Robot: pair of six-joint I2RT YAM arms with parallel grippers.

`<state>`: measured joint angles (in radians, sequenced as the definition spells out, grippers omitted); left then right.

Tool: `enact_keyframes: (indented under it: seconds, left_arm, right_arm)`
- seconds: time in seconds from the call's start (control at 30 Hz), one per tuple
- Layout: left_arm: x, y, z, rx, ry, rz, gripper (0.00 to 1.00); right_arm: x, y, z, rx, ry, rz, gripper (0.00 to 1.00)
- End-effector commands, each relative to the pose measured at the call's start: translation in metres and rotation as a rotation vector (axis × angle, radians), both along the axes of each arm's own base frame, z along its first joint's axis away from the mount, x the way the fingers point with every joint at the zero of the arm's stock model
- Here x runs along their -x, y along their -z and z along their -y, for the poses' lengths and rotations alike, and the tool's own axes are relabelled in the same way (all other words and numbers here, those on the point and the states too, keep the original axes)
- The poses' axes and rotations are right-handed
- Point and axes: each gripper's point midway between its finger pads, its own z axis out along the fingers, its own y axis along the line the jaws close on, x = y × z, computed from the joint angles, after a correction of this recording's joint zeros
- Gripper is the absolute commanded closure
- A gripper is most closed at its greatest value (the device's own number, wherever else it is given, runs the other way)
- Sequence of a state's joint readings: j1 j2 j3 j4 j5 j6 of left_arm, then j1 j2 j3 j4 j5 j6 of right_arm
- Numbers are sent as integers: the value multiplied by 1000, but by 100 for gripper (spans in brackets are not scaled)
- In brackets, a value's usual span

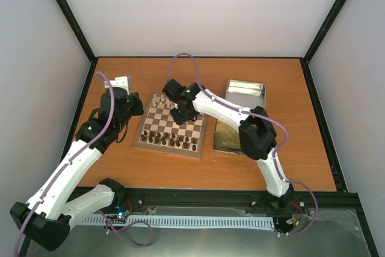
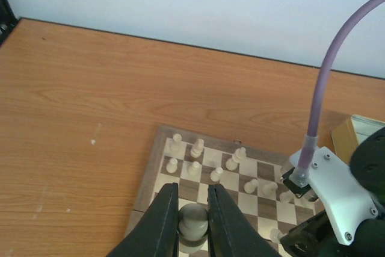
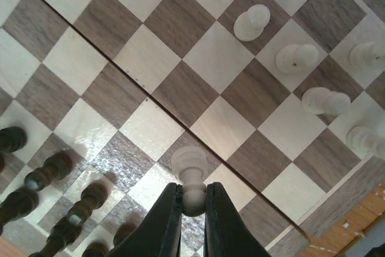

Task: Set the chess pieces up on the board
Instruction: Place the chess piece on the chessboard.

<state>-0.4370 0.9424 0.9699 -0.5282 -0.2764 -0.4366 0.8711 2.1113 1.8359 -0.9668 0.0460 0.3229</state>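
1. The chess pieces (image 2: 197,147), cream-white, stand mostly in the far rows of the board (image 1: 157,118). The dark pieces (image 1: 169,141) fill the near rows.
2. The left gripper (image 2: 192,189) is closed on one cream piece (image 2: 194,218). It sits tight between the two fingers (image 2: 163,224), over the board near its left edge.
3. The right gripper (image 3: 192,188) is also closed and pinches a pawn (image 3: 188,162). One end of the pawn sticks out past the fingertips, above the middle squares.

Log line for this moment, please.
left gripper: shut on cream piece over board | right gripper: shut on cream pawn over board | dark pieces: on near rows | setup: unfinished
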Motion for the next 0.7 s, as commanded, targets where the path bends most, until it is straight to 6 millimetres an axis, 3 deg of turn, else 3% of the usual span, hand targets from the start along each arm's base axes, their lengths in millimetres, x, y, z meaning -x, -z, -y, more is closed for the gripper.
enact_keyframes:
  seconds: [0.0,0.43,0.67]
  left_arm:
    - [7,-11,-18,-76,-45,46,99]
    - [11,-9,-15,-63,-18,56,99]
    - [10,-6,-12,-62,-8,44,99]
  right_arm:
    - [5,8,21,192,-42,-34,97]
    - [4,33,23,313,-109,-101,89]
    - [-2,22,13,240,-76,-60,62]
